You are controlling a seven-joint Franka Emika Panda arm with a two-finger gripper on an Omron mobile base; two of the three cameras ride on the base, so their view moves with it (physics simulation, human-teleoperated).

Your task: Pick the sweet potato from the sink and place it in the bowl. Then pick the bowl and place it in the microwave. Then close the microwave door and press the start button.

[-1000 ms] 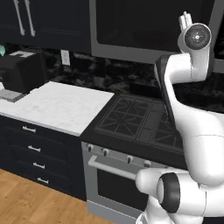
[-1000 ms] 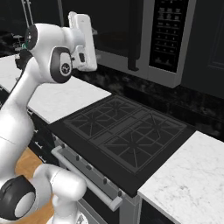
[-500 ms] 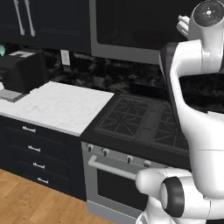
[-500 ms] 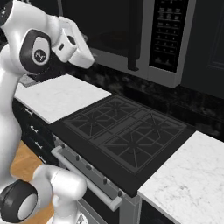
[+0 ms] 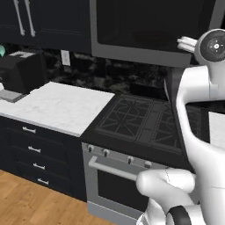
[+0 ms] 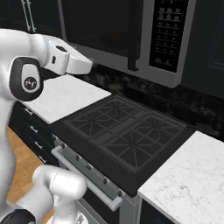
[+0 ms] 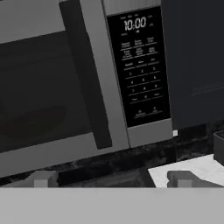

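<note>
1. above the cooktop (image 6: 127, 133), the microwave (image 6: 131, 39) hangs under dark upper cabinets, its body reaching across the top of the right base view.
2. the microwave door (image 7: 48, 87) is closed flat against the frame; its black glass window fills the left part of the hand view.
3. a dark vertical handle (image 7: 85, 72) runs down the right edge of the door, just beside the control panel (image 7: 138, 65).
4. the control panel is a black strip with a clock readout at its top and rows of small buttons below; the button labels are too small to read.
5. the gripper (image 7: 113, 179) points at the microwave front, low and in line with the seam between door and panel, apart from both.
6. the fingertips (image 7: 43, 178) stand spread wide with nothing between them; the fingers are released.
7. in the left base view the arm (image 5: 197, 110) rises at the right edge, its wrist level with the lower edge of the microwave.
8. in the right base view the forearm (image 6: 65, 59) reaches from the left toward the microwave, over the marble counter (image 6: 57, 96).
9. the cooktop carries black grates and sits between two white marble counter sections; the oven (image 5: 118, 176) below has a row of knobs and a bar handle.
10. a dark appliance (image 5: 22, 72) stands at the far left of the counter in the left base view, next to a wall outlet (image 5: 66, 57).
</note>
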